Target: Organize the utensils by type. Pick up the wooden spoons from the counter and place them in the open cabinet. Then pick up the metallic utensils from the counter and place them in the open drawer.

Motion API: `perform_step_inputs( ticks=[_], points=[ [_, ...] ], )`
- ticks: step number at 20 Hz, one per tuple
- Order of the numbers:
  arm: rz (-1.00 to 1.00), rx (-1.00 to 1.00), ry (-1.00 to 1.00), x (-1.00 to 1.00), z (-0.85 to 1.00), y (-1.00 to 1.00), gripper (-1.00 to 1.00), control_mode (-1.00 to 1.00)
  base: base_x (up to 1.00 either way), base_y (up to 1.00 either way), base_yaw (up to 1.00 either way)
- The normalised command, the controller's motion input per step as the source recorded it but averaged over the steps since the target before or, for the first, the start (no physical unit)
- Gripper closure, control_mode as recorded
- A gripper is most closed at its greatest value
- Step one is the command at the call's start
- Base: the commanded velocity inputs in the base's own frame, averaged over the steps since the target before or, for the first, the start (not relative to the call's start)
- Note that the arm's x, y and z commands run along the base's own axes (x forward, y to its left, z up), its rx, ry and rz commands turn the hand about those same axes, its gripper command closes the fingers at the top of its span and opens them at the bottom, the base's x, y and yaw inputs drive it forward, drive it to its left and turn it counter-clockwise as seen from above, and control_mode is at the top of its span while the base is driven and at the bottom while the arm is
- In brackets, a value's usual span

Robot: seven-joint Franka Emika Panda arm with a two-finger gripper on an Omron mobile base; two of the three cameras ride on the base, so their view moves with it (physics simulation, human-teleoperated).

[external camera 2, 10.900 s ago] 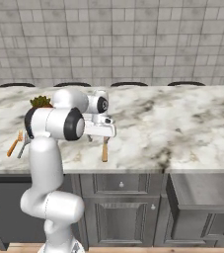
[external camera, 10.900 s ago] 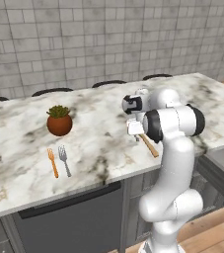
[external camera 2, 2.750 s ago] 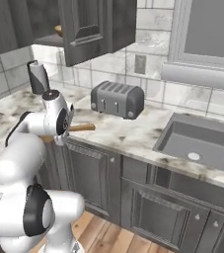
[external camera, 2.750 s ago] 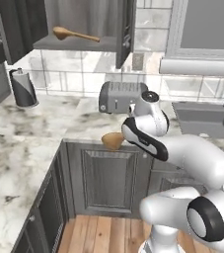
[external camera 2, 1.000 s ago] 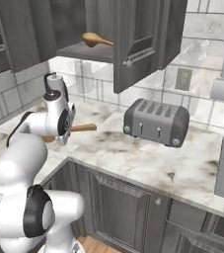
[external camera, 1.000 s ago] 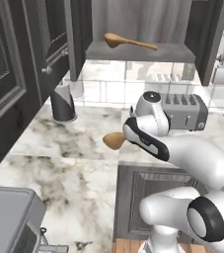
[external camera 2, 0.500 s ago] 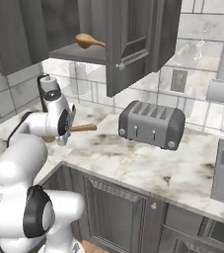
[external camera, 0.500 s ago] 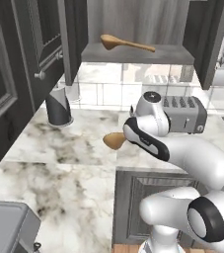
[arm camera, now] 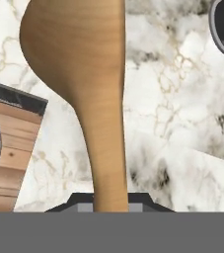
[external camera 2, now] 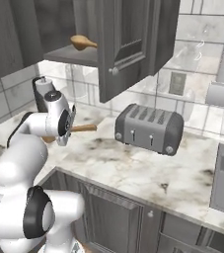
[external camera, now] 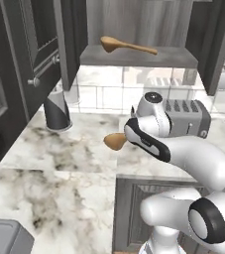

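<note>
Wood fills your hand view: the held spoon (arm camera: 84, 74) runs from its broad bowl at the top down to the handle, which drops between the finger tips at the bottom edge, so the hand (arm camera: 109, 200) is pinching that spoon. From the left base view you get the spoon's bowl (external camera: 115, 142) jutting left of the wrist above the surface (external camera: 59, 168); from the right you get its handle (external camera 2: 84, 128) poking toward the toaster (external camera 2: 149, 128) instead. Both base views show you the second spoon (external camera: 126, 45) lying on the shelf of the open cabinet (external camera: 134, 58), above the arm. You see white marble veined grey, dark grey cabinetry below, pale tiles behind, and a dark canister (external camera: 57, 111) standing near the wall
</note>
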Motion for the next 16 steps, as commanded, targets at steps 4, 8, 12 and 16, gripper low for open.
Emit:
perform_step_inputs(
  ticks=[4, 8, 12, 16],
  points=[
    [0.0, 0.0, 0.0, 0.0, 0.0, 0.0, 1.0, 1.0, 0.89, -0.01, 0.0],
    [0.0, 0.0, 0.0, 0.0, 0.0, 0.0, 1.0, 1.0, 0.81, 0.0, 0.0],
    [0.0, 0.0, 0.0, 0.0, 0.0, 0.0, 1.0, 1.0, 0.72, 0.03, 0.0],
    [0.0, 0.0, 0.0, 0.0, 0.0, 0.0, 1.0, 1.0, 0.78, 0.02, 0.0]
  ],
)
